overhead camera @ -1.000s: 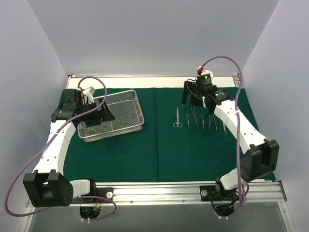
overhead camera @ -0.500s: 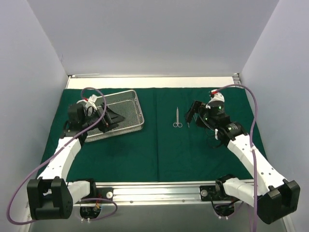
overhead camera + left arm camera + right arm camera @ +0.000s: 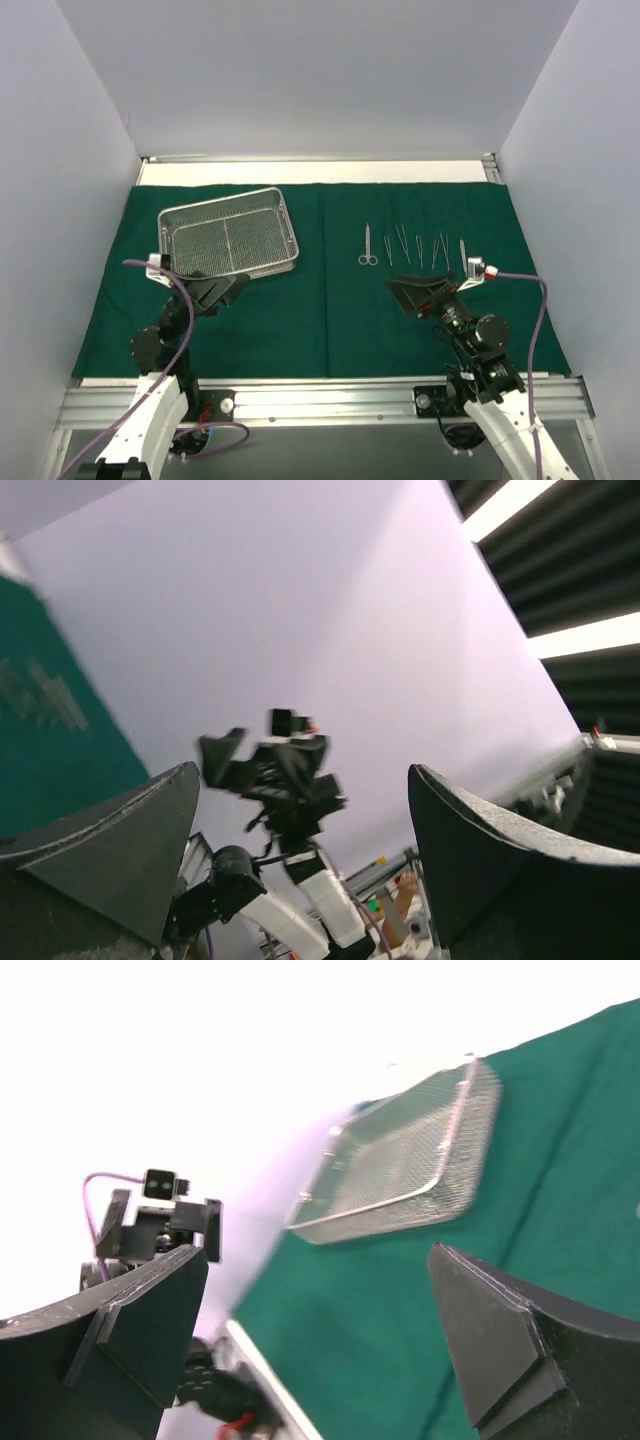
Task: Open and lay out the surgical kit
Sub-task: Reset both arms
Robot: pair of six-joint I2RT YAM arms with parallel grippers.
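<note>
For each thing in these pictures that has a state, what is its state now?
green cloth: unfolded, spread flat.
wire-mesh tray: empty, resting on the cloth, left side.
steel instruments: laid side by side in a row on the cloth, right side.
left pincer: open, holding nothing.
right pincer: open, holding nothing.

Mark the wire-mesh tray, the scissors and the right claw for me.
wire-mesh tray (image 3: 228,243): top external view, on its bare mesh floor.
scissors (image 3: 368,244): top external view, mid-length, between the tips and the finger rings.
right claw (image 3: 402,294): top external view, midway between its open fingertips.
</note>
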